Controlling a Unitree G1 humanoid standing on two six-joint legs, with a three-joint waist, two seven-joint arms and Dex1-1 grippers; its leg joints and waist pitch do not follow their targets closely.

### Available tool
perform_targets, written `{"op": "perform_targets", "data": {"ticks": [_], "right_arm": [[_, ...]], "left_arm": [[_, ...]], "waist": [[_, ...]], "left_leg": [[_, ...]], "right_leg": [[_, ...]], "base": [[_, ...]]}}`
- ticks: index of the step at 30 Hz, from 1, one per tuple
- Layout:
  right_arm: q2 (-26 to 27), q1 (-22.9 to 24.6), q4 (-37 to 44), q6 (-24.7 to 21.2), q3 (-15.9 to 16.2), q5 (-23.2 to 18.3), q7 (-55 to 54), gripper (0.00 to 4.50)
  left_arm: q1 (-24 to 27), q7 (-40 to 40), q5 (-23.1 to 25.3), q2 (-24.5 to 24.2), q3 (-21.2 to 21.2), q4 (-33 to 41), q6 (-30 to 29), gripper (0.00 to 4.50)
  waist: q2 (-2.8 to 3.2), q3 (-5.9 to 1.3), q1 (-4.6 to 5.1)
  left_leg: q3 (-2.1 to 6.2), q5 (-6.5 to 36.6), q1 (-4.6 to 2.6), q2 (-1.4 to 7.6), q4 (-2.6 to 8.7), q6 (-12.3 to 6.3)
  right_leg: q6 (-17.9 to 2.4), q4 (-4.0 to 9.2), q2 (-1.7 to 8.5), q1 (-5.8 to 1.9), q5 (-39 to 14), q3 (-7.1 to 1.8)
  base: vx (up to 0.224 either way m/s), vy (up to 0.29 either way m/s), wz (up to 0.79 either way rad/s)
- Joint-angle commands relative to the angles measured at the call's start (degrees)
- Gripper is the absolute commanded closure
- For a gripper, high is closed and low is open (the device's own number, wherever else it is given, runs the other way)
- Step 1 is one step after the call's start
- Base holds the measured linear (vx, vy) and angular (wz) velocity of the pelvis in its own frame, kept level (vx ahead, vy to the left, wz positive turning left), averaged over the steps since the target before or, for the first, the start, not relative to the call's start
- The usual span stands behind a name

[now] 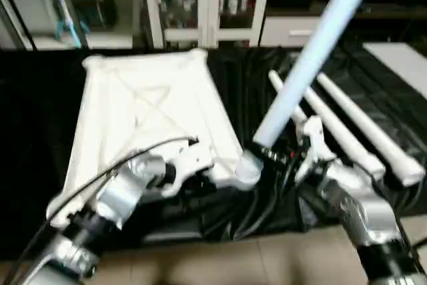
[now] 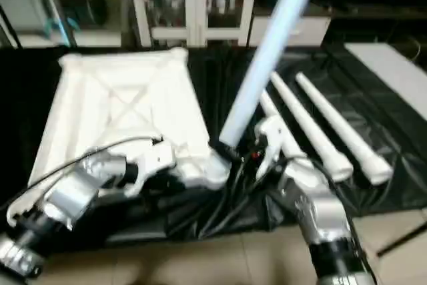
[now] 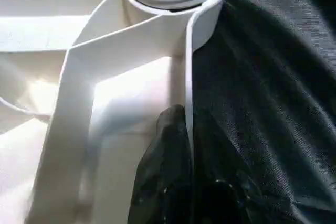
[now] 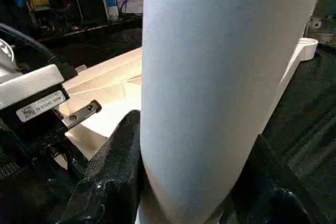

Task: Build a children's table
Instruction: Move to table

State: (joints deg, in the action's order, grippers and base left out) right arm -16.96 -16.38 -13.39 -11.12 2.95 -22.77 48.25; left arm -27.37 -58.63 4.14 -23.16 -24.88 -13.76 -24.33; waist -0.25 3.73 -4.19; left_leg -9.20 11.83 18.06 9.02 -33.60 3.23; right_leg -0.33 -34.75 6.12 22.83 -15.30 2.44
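Note:
The children's table top (image 1: 147,105) lies underside up on a black cloth, its X ribs showing. My left gripper (image 1: 199,170) is shut on the top's thin rim wall, just short of the near right corner socket (image 1: 248,168). In the left wrist view one black finger (image 3: 163,171) sits inside the wall (image 3: 188,77) and one outside. A white leg (image 1: 313,51) stands tilted in that socket, leaning up and to the right. My right gripper (image 1: 272,155) is shut on the leg's lower end, and the leg (image 4: 220,77) sits between its black fingers (image 4: 113,182).
Three more white legs (image 1: 353,125) lie side by side on the cloth (image 1: 253,85) to the right. A flat white board (image 1: 400,65) lies at the far right. White cabinets (image 1: 207,1) stand behind. Tan floor (image 1: 227,261) runs along the near edge.

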Motion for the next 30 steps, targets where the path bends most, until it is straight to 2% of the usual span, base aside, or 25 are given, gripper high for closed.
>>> {"op": "perform_targets", "data": {"ticks": [1, 3, 6, 8, 9, 10, 13, 15, 17, 20, 21, 22, 23, 24, 25, 26, 27, 28, 29, 30], "right_arm": [[-2.2, 1.4, -2.5, -0.7, 1.0, 4.6, -0.4, 2.67], [-2.6, 1.4, -2.5, -0.6, 1.8, 5.0, 0.2, 2.67], [-3.3, 1.3, -2.9, -0.5, 2.7, 5.6, 1.1, 2.67], [-3.9, 1.0, -3.7, -0.2, 3.7, 6.4, 1.8, 2.67], [-4.2, 0.8, -4.1, -0.1, 4.1, 6.8, 2.1, 2.67], [-4.4, 0.6, -4.6, 0.2, 4.6, 7.2, 2.4, 2.67], [-4.8, -0.4, -6.0, -0.7, 5.7, 8.0, 2.9, 2.67], [-4.6, -1.0, -7.2, -1.0, 6.0, 8.4, 2.6, 2.67], [-4.1, -3.2, -10.7, -1.5, 6.7, 9.3, 2.1, 2.67], [-3.9, -4.1, -11.9, -1.3, 7.0, 9.3, 2.0, 2.67], [-3.6, -4.7, -12.4, -1.6, 6.9, 9.2, 2.1, 2.67], [-3.5, -5.2, -12.9, -1.8, 6.9, 9.1, 2.1, 2.67], [-3.5, -5.2, -12.9, -1.8, 6.9, 9.1, 2.1, 2.67], [-3.4, -5.9, -13.7, -2.2, 6.9, 9.3, 2.0, 2.67], [-3.4, -5.9, -13.7, -2.2, 6.9, 9.3, 2.0, 2.67], [-3.2, -6.7, -14.8, -1.8, 7.0, 9.8, 1.6, 2.67], [-3.2, -6.7, -14.8, -1.8, 7.0, 9.8, 1.6, 2.67], [-3.2, -7.5, -15.5, -1.5, 7.1, 10.0, 1.7, 2.67], [-3.1, -7.8, -15.8, -1.3, 7.1, 10.1, 1.8, 2.67], [-3.1, -8.1, -16.1, -1.2, 7.2, 10.1, 2.0, 2.67]], "left_arm": [[0.5, 0.7, -0.1, -0.5, 0.7, -1.0, 0.0, 4.50], [0.4, 0.7, 0.1, -0.6, 0.6, -1.1, 0.0, 4.50], [0.1, 0.9, 0.1, -0.6, 0.6, -1.5, 0.2, 4.50], [0.0, 1.0, 0.2, -0.5, 0.6, -1.6, 0.2, 4.50], [-0.1, 0.9, 0.1, -0.5, 0.6, -1.6, 0.2, 4.50], [-0.2, 0.9, 0.1, -0.4, 0.6, -1.5, 0.1, 4.50], [-0.5, 0.8, 0.0, -0.3, 0.7, -1.5, 0.2, 4.50], [-0.7, 0.8, -0.1, -0.2, 0.7, -1.7, 0.3, 4.50], [-1.4, 0.7, -0.2, -0.2, 1.0, -2.1, 0.6, 4.50], [-1.5, 0.7, -0.4, -0.2, 1.1, -2.1, 0.6, 4.50], [-1.6, 0.7, -0.5, -0.2, 1.2, -2.2, 0.7, 4.50], [-1.6, 0.8, -0.6, -0.2, 1.3, -2.3, 0.7, 4.50], [-1.6, 0.8, -0.6, -0.2, 1.3, -2.3, 0.7, 4.50], [-1.7, 0.9, -0.6, -0.3, 1.5, -2.4, 0.8, 4.50], [-1.7, 0.9, -0.6, -0.3, 1.5, -2.4, 0.8, 4.50], [-1.8, 1.0, -0.6, -0.3, 1.7, -2.5, 0.9, 4.50], [-1.8, 1.0, -0.6, -0.3, 1.7, -2.5, 0.9, 4.50], [-2.0, 1.2, -0.5, -0.3, 1.8, -2.6, 1.1, 4.50], [-2.1, 1.3, -0.5, -0.4, 1.9, -2.7, 1.1, 4.50], [-2.2, 1.3, -0.5, -0.4, 2.0, -2.8, 1.2, 4.50]], "waist": [[-0.54, -2.07, 0.96], [-0.84, -2.04, 1.66], [-0.75, -2.11, 2.02], [-0.68, -1.94, 2.23], [-0.64, -2.03, 2.54], [-0.67, -2.04, 2.78], [-0.67, -1.87, 2.97], [-0.69, -1.92, 3.06], [-0.55, -1.80, 3.43], [-0.25, -1.55, 3.64], [0.08, -1.43, 3.90], [0.31, -1.43, 4.19], [1.21, -1.23, 4.29], [2.21, -0.91, 3.21], [1.58, -1.01, 0.97], [-0.07, -1.83, 0.06], [-2.91, -2.60, 0.89], [-3.23, -2.00, 0.62], [-2.43, -2.70, -0.61], [-1.26, -3.67, -1.26]], "left_leg": [[0.94, 27.5, -0.55, 3.16, 5.87, 0.63], [0.94, 30.1, -0.72, 2.88, 5.63, 0.13], [1.31, 28.9, -0.04, 3.01, 5.93, -0.36], [1.24, 30.4, -0.49, 3.02, 5.96, -0.29], [1.32, 31.2, -0.63, 3.02, 6.02, -0.30], [1.44, 31.2, -0.45, 3.05, 6.15, -0.41], [1.45, 32.5, -0.65, 3.08, 6.22, -0.35], [1.56, 32.4, -0.59, 3.08, 6.26, -0.46], [1.72, 33.4, -0.46, 3.04, 6.44, -0.45], [1.86, 37.5, -1.38, 3.09, 6.47, 0.02], [1.97, 40.4, -1.85, 3.25, 6.77, 0.19], [2.09, 41.9, -1.81, 3.46, 7.08, 0.22], [2.32, 46.6, -0.80, 4.58, 9.17, 0.81], [1.58, 53.5, 3.05, 6.60, 13.82, 2.07], [0.50, 54.8, 5.02, 7.24, 14.94, 0.91], [-1.95, 46.4, 1.09, 5.72, 13.02, 0.24], [-1.01, 37.5, -1.80, 3.78, 7.80, 1.29], [-0.32, 20.2, -3.52, 1.80, -1.17, -0.59], [1.49, 8.0, 1.29, 3.05, 1.36, -1.94], [1.26, 4.3, 2.28, 3.93, 4.94, -0.56]], "right_leg": [[-7.5, 5.60, 1.26, -0.96, -18.3, -1.75], [-7.0, 6.20, 1.47, -0.90, -21.8, -1.68], [-5.2, 6.60, 1.98, -1.51, -24.2, -1.53], [-4.7, 7.02, 1.93, -1.08, -25.5, -1.40], [-4.8, 7.14, 1.87, -1.23, -25.3, -1.13], [-4.7, 7.24, 1.94, -1.47, -24.9, -1.02], [-4.2, 7.59, 2.00, -1.26, -26.1, -0.92], [-4.1, 7.61, 2.11, -1.40, -26.2, -0.86], [-4.0, 7.75, 2.00, -1.53, -26.6, -0.39], [-2.4, 8.66, 1.81, -1.12, -29.1, 0.67], [-1.7, 9.11, 1.44, -1.19, -28.8, 1.89], [-1.5, 9.10, 1.27, -1.63, -27.2, 2.68], [-2.1, 7.07, 0.55, -3.24, -21.1, 3.66], [-3.5, -0.58, -0.56, -6.83, -10.1, 4.35], [-2.7, -4.47, -0.77, -7.89, -4.9, 3.27], [-1.7, -2.78, -0.03, -4.59, -12.2, -0.34], [-0.2, 2.30, 2.26, -1.41, -26.7, -2.20], [0.1, 10.96, 6.78, 2.64, -52.3, -4.08], [-1.9, 8.64, 7.85, -2.41, -47.5, -5.54], [-3.7, 5.55, 3.78, -3.05, -27.9, -2.73]], "base": [[0.000, 0.000, 0.00], [0.000, 0.000, 0.00], [0.000, 0.000, 0.00], [0.000, 0.000, 0.00], [0.000, 0.000, 0.00], [0.000, 0.000, 0.00], [0.000, 0.000, 0.00], [0.000, 0.000, 0.00], [0.000, 0.000, 0.00], [0.000, 0.000, 0.00], [0.000, 0.000, 0.00], [0.000, 0.000, 0.00], [-0.054, -0.002, 0.03], [-0.054, -0.002, 0.03], [-0.047, -0.050, 0.23], [0.066, -0.146, 0.23], [0.066, -0.146, 0.23], [0.052, -0.143, -0.03], [0.054, -0.055, -0.22], [0.054, -0.055, -0.22]]}}
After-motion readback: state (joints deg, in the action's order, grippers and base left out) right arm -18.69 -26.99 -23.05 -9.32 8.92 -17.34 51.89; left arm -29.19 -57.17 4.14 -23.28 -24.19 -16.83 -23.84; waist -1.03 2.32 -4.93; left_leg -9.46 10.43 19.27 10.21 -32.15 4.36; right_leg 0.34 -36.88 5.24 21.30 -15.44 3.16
